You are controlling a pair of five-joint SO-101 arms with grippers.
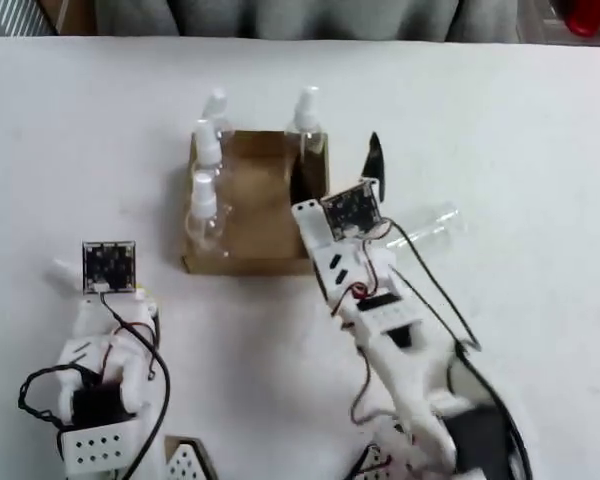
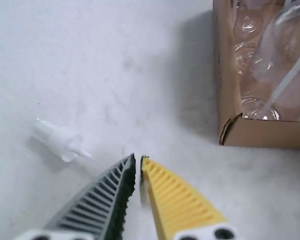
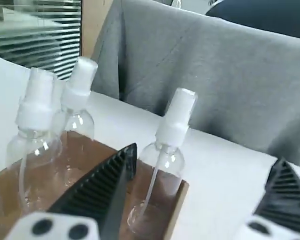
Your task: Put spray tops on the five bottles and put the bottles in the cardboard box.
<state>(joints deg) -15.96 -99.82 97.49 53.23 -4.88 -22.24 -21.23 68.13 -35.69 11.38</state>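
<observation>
The box (image 1: 255, 215) stands about in the middle of the tabletop (image 1: 500, 110), with its open side up. Four bottles (image 1: 206, 212) stand upright in it, each with its spray top (image 1: 202, 183) on. Three of them are in a row along the left wall of the box, and one is at its far right corner. The fifth bottle (image 1: 432, 224) lies on its side on the tabletop, just right of the box and close beside the right arm. One loose top (image 1: 60, 268) lies on the tabletop toward the near left corner, well apart from the box.

The left claw (image 2: 138, 159) hangs low over the tabletop, near the loose top (image 2: 60, 140) but not touching it. Its grey finger and its yellow finger are almost together, with only a thin gap between the tips, and they hold nothing.

The right claw (image 3: 206, 155) is at the right wall of the box. Its black fingers are spread wide and hold nothing. In the high view one finger is over the inside of the box and the other is over the tabletop outside the wall. The bottle at the far right corner (image 3: 170, 150) stands just ahead of the fingertips, closer to the finger that is over the box. It cannot be told whether that finger touches it.
</observation>
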